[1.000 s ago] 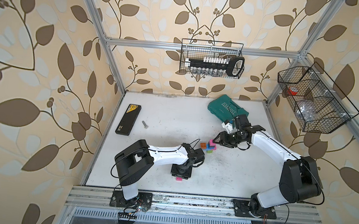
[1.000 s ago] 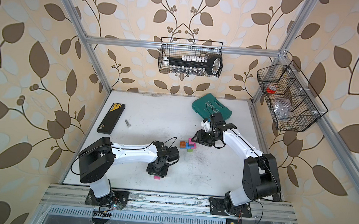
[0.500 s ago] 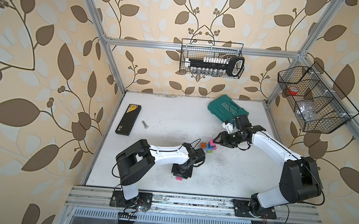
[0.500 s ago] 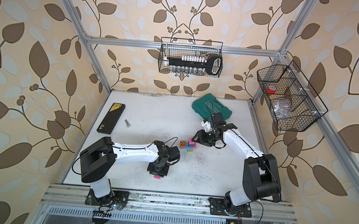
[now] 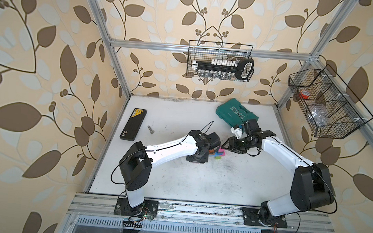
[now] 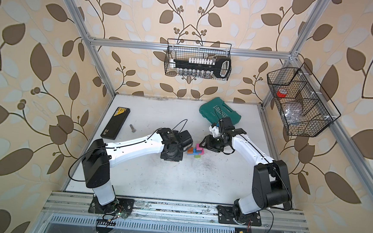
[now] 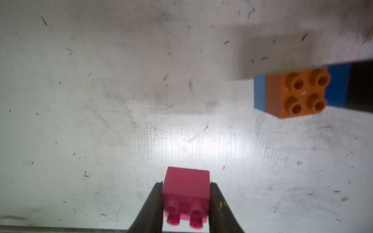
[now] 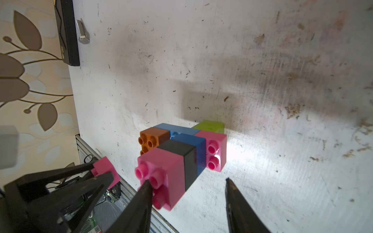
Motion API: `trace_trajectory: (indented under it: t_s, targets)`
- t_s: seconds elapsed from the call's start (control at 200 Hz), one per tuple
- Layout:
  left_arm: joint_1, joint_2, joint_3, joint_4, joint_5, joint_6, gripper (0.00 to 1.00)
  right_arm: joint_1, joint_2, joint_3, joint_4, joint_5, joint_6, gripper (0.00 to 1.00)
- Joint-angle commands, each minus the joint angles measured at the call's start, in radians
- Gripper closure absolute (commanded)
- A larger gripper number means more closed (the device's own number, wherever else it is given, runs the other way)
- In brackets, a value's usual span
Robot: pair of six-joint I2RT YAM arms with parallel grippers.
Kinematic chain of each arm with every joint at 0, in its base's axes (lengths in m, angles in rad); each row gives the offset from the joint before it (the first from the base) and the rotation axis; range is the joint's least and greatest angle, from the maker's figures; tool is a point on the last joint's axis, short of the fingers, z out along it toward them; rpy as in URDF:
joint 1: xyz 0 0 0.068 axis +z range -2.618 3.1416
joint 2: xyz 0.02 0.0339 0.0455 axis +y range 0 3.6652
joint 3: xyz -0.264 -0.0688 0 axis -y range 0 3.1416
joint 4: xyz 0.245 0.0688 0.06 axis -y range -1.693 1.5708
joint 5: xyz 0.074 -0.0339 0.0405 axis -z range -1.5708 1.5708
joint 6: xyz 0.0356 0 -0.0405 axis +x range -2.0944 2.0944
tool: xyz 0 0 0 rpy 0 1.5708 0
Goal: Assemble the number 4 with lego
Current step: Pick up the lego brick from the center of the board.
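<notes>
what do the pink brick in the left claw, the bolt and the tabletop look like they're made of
Pink brick: moulded plastic, smooth and slightly glossy, with crisp edges and rounded studs.
Bolt: bare metal, likely steel; silvery grey with a hex head.
Tabletop: hard white board, perhaps laminate or painted; scuffed and grimy, with a faint sheen.

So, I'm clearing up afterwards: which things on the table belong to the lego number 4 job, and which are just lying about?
Job: joined bricks; separate pink brick.
Lying about: teal tool case; flat black case; bolt.

Black brick [image 7: 362, 86], probably, cut by edge.
</notes>
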Motion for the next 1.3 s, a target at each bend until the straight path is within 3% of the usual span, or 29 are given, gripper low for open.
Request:
trace_trajectory:
  t_s: [0.0, 0.295, 1.295]
  targets:
    - [0.030, 0.010, 0.091, -0.033, -0.038, -0.022, 1.00, -0.005, 0.032, -0.041, -0.065, 0.074, -0.016, 0.48]
    - [0.038, 0.143, 0.322, -0.078, -0.001, -0.002, 1.00, 0.009, 0.026, -0.029, -0.049, 0.056, -0.006, 0.48]
    - [0.012, 0.175, 0.328, -0.036, 0.113, -0.107, 1.00, 0.025, 0.022, -0.020, -0.047, 0.072, 0.028, 0.50]
